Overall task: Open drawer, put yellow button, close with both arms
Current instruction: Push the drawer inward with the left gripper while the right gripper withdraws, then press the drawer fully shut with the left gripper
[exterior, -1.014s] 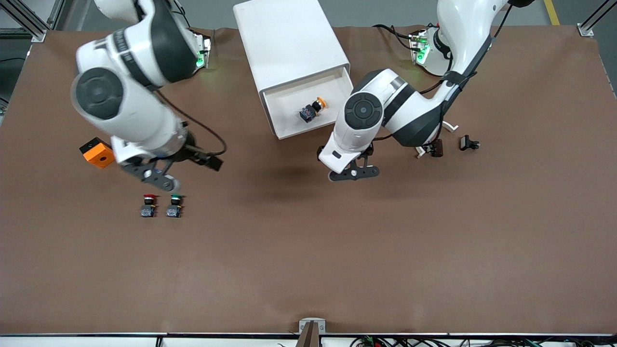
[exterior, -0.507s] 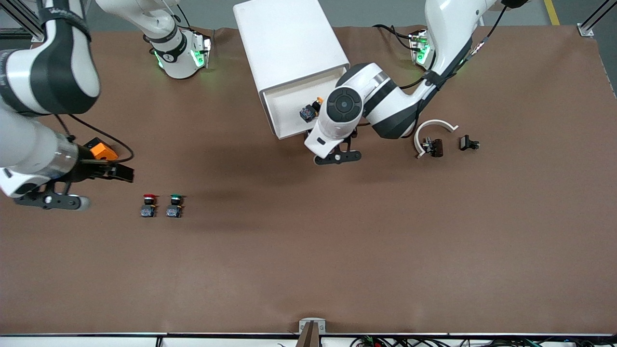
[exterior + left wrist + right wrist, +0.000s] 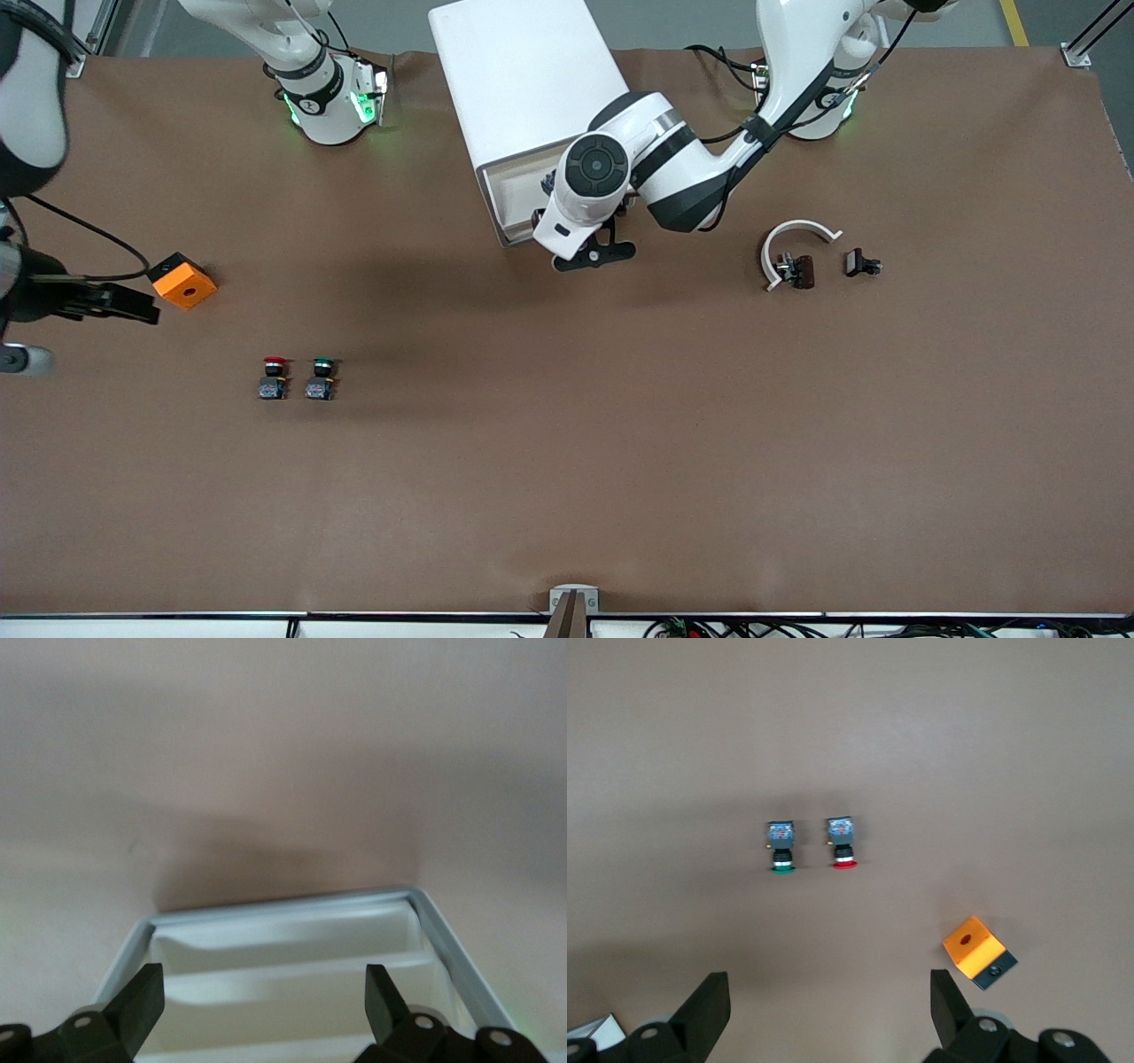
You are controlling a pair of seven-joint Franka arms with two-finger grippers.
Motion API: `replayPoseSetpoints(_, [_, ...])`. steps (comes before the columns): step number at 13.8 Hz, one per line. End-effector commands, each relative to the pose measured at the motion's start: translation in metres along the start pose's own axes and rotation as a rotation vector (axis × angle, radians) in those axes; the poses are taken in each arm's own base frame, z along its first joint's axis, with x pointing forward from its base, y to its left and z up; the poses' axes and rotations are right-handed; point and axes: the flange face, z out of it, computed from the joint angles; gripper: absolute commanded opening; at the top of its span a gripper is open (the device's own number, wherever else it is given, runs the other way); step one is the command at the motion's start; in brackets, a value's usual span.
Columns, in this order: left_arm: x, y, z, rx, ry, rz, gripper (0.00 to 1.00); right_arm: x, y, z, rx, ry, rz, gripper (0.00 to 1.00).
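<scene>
The left gripper, jaws spread and empty, hangs at the drawer front, ready to push it toward the cabinet.

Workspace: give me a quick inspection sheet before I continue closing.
Surface: brown table, no spills seen.
Job's things: drawer partly open at the cabinet; yellow button just visible in it, the left arm covers the rest.
Clutter: orange cube, red button, green button, white curved piece, two small dark parts.
Grippers: left pincer open over the drawer's front; right pincer open over the table near the cube.
Cables: black cable along the right arm.
Surroundings: metal frame post.
</scene>
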Motion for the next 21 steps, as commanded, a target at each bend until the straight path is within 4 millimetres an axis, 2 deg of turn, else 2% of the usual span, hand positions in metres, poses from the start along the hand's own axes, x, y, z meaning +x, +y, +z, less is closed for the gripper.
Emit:
replayPoseSetpoints(1, [-0.029, 0.008, 0.000, -0.011, -0.037, -0.040, 1.00, -0.002, 0.009, -0.015, -0.007, 0.016, 0.015, 1.00])
replayPoseSetpoints(4, [-0.048, 0.015, 0.005, -0.010, -0.071, -0.058, 1.00, -0.006, 0.010, -0.016, -0.012, -0.004, 0.016, 1.00])
replayPoseSetpoints(5, [-0.050, 0.014, 0.008, -0.005, -0.074, -0.066, 1.00, -0.018, 0.017, -0.030, -0.035, 0.000, 0.025, 1.00])
replayPoseSetpoints(8, [-0.064, 0.018, 0.015, 0.002, -0.111, -0.098, 1.00, -0.031, 0.041, -0.045, -0.016, 0.015, 0.067, 1.00])
replayPoseSetpoints(9, [-0.066, 0.018, 0.018, 0.009, -0.112, -0.103, 1.00, -0.034, 0.043, -0.050, -0.014, 0.020, 0.072, 1.00])
replayPoseSetpoints(12, [-0.075, 0.020, 0.031, 0.029, -0.125, -0.089, 1.00, -0.061, 0.051, -0.064, 0.001, 0.026, 0.082, 1.00])
replayPoseSetpoints(15, [-0.085, 0.025, 0.042, 0.043, -0.135, -0.077, 1.00, -0.085, 0.054, -0.066, 0.009, 0.031, 0.085, 1.00])
replayPoseSetpoints(19, [-0.065, 0.019, 0.024, 0.024, -0.112, -0.100, 1.00, -0.115, 0.053, -0.070, 0.016, 0.059, 0.081, 1.00])
replayPoseSetpoints(21, [-0.031, 0.010, 0.002, -0.016, -0.092, -0.137, 1.00, -0.129, 0.053, -0.073, 0.020, 0.085, 0.081, 1.00])
